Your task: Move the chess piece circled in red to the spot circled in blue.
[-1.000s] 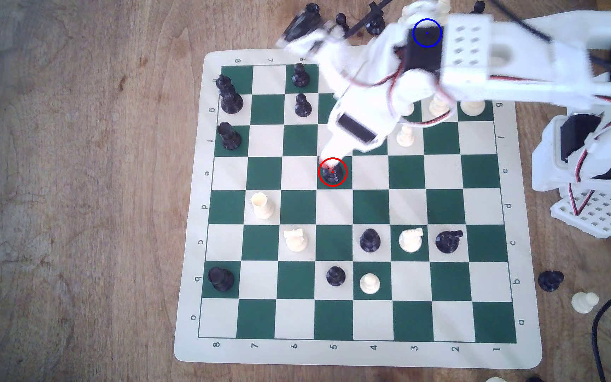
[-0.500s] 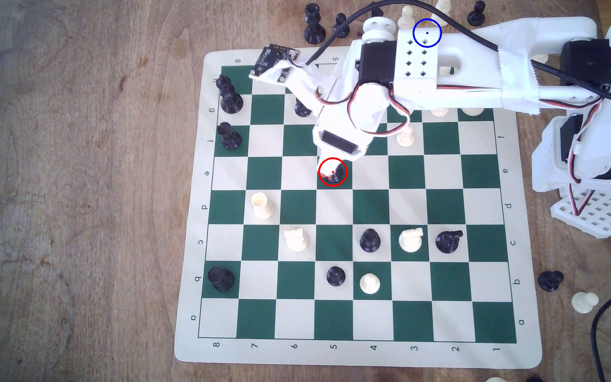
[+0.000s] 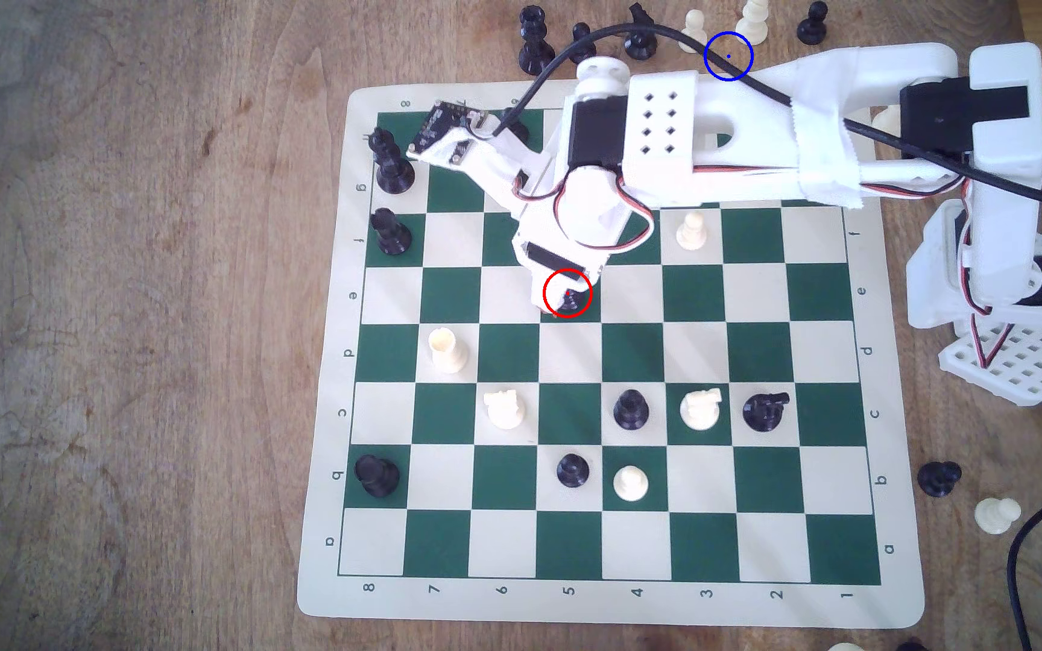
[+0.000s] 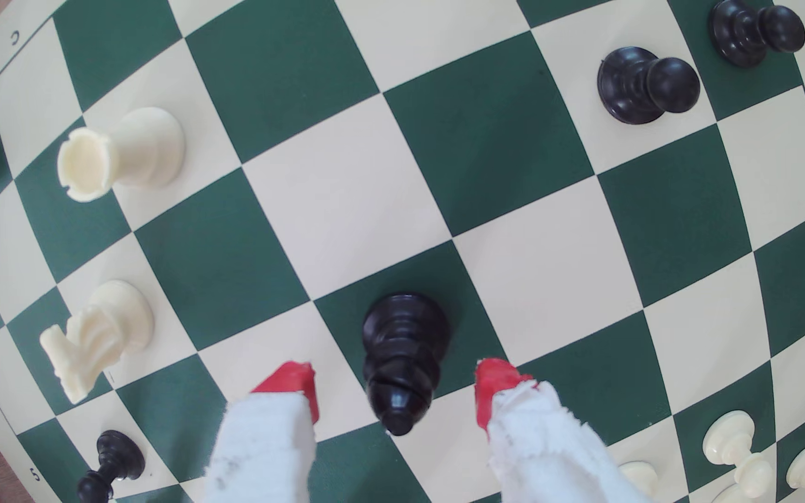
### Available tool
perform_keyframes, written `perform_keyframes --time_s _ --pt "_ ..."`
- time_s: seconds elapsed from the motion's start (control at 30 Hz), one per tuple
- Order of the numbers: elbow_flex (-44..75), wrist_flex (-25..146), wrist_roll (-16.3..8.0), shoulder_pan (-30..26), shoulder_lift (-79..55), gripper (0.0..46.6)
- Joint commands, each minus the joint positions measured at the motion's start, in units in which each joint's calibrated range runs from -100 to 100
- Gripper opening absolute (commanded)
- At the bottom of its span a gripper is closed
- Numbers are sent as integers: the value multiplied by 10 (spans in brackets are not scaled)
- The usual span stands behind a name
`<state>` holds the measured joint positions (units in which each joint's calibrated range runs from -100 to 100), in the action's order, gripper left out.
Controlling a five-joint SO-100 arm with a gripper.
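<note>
The black bishop stands upright on a green square near the board's middle, inside the red ring in the exterior view, partly covered there by the white gripper head. My gripper is open, its red-tipped fingers on either side of the bishop's head with gaps on both sides. The blue ring lies on bare brown wood beyond the board's far edge, with the black cable crossing its lower part.
A white rook and a white knight stand nearby on the board. Black pawns stand farther off. Several captured pieces stand on the wood around the blue ring. The arm's base is at the exterior view's right.
The arm has swung toward the exterior view's left and lowered, bringing the gripper head down over the bishop in the red ring. The bishop has not moved.
</note>
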<state>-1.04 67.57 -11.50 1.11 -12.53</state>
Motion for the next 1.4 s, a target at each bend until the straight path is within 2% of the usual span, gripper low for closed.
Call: perform_keyframes --time_s 0.0,0.37,0.67,0.7,0.8,0.93,1.23,1.37 --pt "49 5 0 -8 10 164" --pt "52 -7 -1 -11 0 151" --pt "54 -14 -3 -15 -4 108" --pt "54 -14 -3 -16 -4 90" --pt "54 -14 -3 -18 -4 78" --pt "54 -14 -5 -21 -3 3" --pt "49 -4 -1 -19 42 2" --pt "18 13 15 -13 120 2"
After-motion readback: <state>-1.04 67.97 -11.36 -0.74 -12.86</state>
